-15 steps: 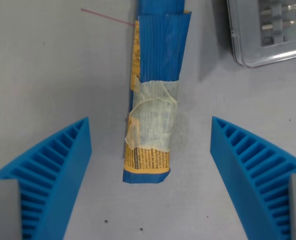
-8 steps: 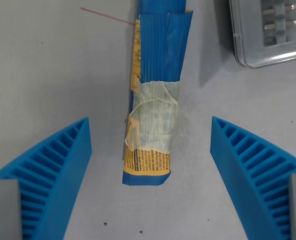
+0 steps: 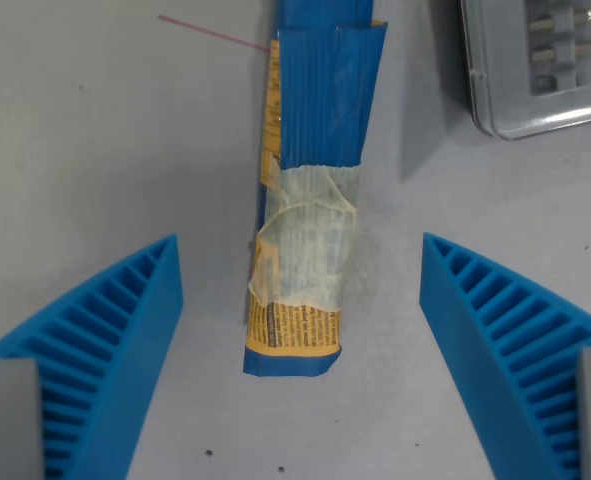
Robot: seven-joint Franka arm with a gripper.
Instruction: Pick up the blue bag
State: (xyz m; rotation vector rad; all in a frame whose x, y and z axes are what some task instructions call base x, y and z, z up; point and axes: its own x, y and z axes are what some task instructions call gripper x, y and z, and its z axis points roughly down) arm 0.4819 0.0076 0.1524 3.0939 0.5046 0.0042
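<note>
Tool [image 3: 300, 300] released, both blue fingers [image 3: 105, 330] spread wide and touching nothing. Blue bag [image 3: 310, 190] flat on table [image 3: 95, 140], centred between fingers, long axis running straight ahead, crosswise to closing direction. Suited to pinching across narrow width.

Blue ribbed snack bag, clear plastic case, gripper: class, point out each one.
blue ribbed snack bag [image 3: 320, 100], wrist view, on its ribbed upper panel.
clear plastic case [image 3: 540, 65], wrist view, on its lid.
gripper [image 3: 300, 262], wrist view, midway between fingertips.
</note>
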